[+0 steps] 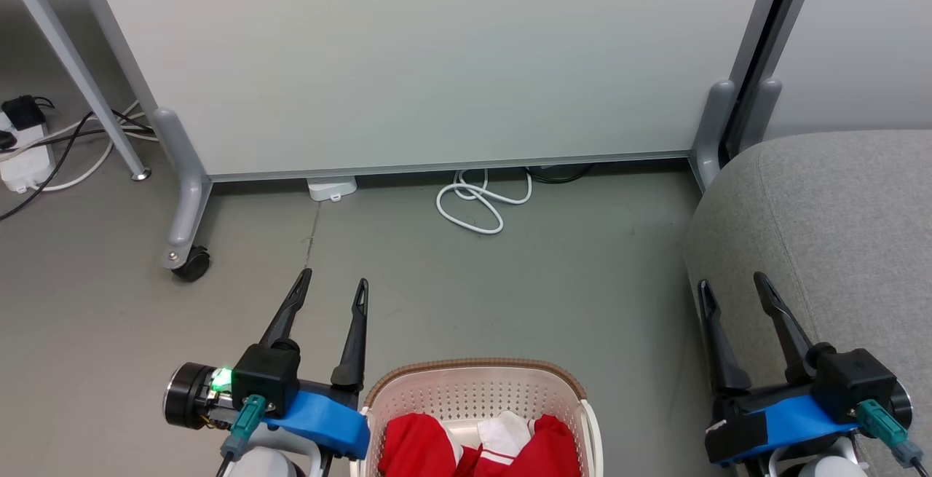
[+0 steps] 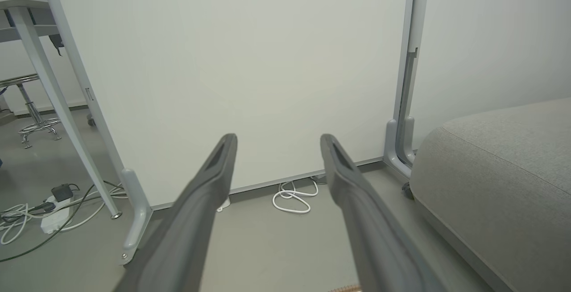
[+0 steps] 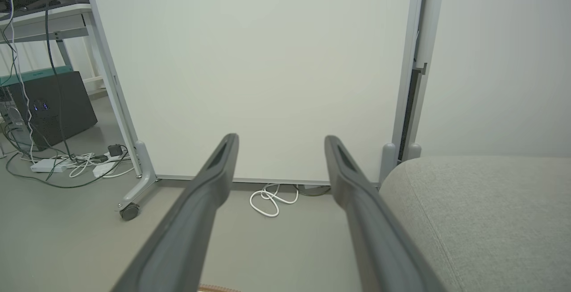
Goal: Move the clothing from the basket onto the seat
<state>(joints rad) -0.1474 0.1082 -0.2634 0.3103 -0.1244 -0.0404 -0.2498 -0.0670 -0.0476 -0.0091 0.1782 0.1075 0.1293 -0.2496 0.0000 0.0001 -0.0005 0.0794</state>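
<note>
Basket (image 1: 473, 368) sits at the bottom centre of the head view, on the grey floor (image 1: 553, 288). It is cream with holes in the sides and a brown rim. Clothing (image 1: 419, 448) is bunched inside the basket, red with white trim; all the red fabric in view is in there.

Left gripper (image 1: 334, 279) is just left of the basket. Its blue wrist part is right against the rim; I cannot tell if they touch. The fingers are spread apart with nothing between them, pointing away from the basket. Right gripper (image 1: 731, 280) is right of the basket and well apart from it. Its fingers are spread the same way and hold nothing. It sits at the near edge of the seat (image 1: 837, 229).

The seat is grey fabric with rounded edges, right of the basket and reaching further back. A seam shows in the wrist views.

Beyond the basket is bare floor, then a coiled white cable (image 1: 477, 204) at the foot of a pale panel (image 1: 437, 62). A small white box (image 1: 331, 188) lies just left of the cable. The panel's grey leg ends in a black caster (image 1: 193, 264), beyond the basket and to its left. Furthest left are a power strip (image 1: 25, 164) with plugs, loose cables and a slanted table leg (image 1: 73, 62).
</note>
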